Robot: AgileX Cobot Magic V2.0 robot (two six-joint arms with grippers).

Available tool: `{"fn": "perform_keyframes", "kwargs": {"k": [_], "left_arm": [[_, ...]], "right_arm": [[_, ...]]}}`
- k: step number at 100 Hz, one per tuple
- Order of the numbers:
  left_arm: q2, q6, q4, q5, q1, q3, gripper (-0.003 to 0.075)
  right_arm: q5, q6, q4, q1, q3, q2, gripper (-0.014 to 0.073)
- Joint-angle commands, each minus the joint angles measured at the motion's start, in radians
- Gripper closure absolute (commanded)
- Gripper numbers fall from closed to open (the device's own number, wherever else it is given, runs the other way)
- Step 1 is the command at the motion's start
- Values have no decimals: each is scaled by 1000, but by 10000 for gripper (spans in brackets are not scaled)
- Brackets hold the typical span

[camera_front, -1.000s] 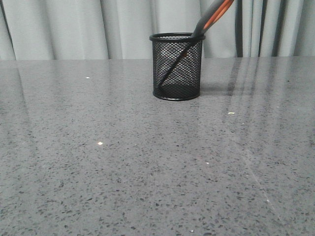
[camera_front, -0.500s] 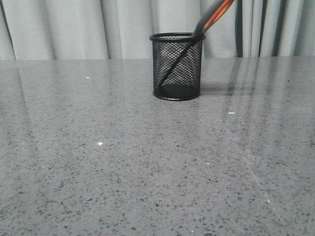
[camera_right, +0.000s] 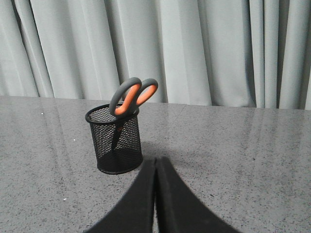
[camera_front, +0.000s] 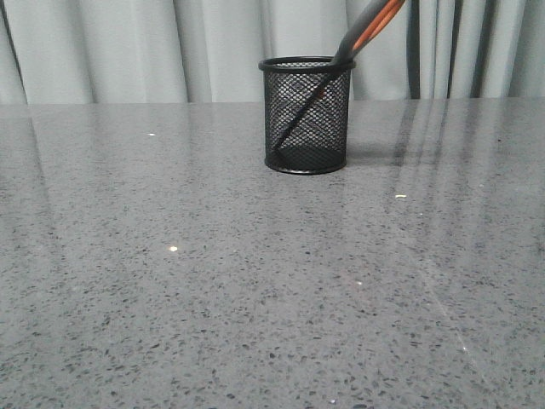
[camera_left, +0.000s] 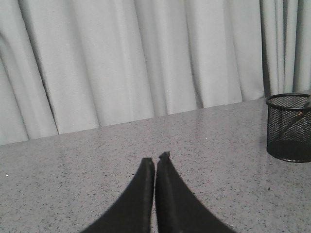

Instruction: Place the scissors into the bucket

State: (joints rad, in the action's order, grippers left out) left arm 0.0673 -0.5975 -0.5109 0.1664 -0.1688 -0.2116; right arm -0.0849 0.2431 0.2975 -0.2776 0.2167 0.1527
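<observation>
The black wire-mesh bucket (camera_front: 306,115) stands upright at the back middle of the grey table. The scissors (camera_front: 368,27) stand inside it, blades down, the grey and orange handles leaning out over the rim to the right. In the right wrist view the bucket (camera_right: 116,141) and the scissors' handles (camera_right: 133,96) show beyond my right gripper (camera_right: 155,159), which is shut and empty, apart from the bucket. My left gripper (camera_left: 155,158) is shut and empty; the bucket (camera_left: 289,127) is well off to its side. Neither gripper shows in the front view.
A grey speckled table (camera_front: 213,281) fills the front view. A pale pleated curtain (camera_front: 128,47) hangs behind its far edge. A few small light specks lie on the surface.
</observation>
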Motion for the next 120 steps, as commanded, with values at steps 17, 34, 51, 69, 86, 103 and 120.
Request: {"fn": "perform_keyframes", "kwargs": {"k": [17,34,51,69,86,103,120], "left_arm": [[11,357,319,-78,17,-16,740],[-21,560,452,-77,107,92,740],[-95,564,446,-102,130,208,740],[-97,608,444,-70,130,255,740],[-97,608,434,-76,128,252,740],[-97,608,434,-75,128,252,740],[-97,608,434,-75,128,252,740]], "right_arm": [[85,10,3,-4,28,6,638],[85,10,3,-4,28,6,638],[85,10,3,-4,28,9,638],[85,10,3,-4,28,10,638],[85,10,3,-4,28,10,638],[85,10,3,-4,28,10,638],[85,10,3,-4,28,10,638]]}}
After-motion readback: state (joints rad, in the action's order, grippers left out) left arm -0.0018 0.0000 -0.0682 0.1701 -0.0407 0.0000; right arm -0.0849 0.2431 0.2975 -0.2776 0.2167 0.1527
